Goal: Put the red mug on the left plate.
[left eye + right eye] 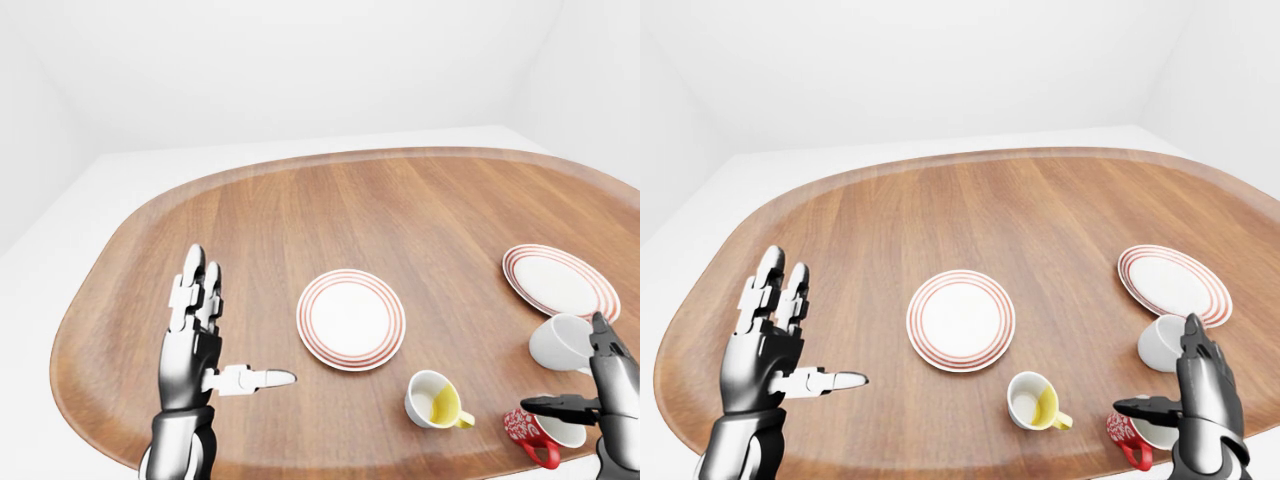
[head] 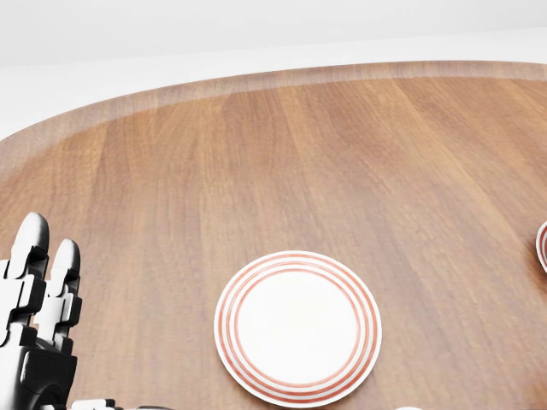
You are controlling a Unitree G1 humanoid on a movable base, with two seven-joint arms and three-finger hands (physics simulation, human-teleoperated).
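Nearest, at the bottom right of the right-eye view, the red mug [image 1: 1132, 432] sits close to the table [image 1: 1060, 210] edge, the right hand [image 1: 1198, 392] above it with fingers spread – touching or not, I cannot tell. Just left lies a yellow-lined mug [image 1: 1033, 401]; a white mug [image 1: 1162, 343] lies beside the right plate [image 1: 1173, 283]. The left hand [image 1: 775, 345] is open too, gripping nothing, near the left rim. The left plate [image 1: 960, 319] sits mid-table, bare – beyond both plates lies wide, unoccupied wood up to the curved top edge

Bare white simulated room: wooden table [image 1: 330, 210] set with crockery.
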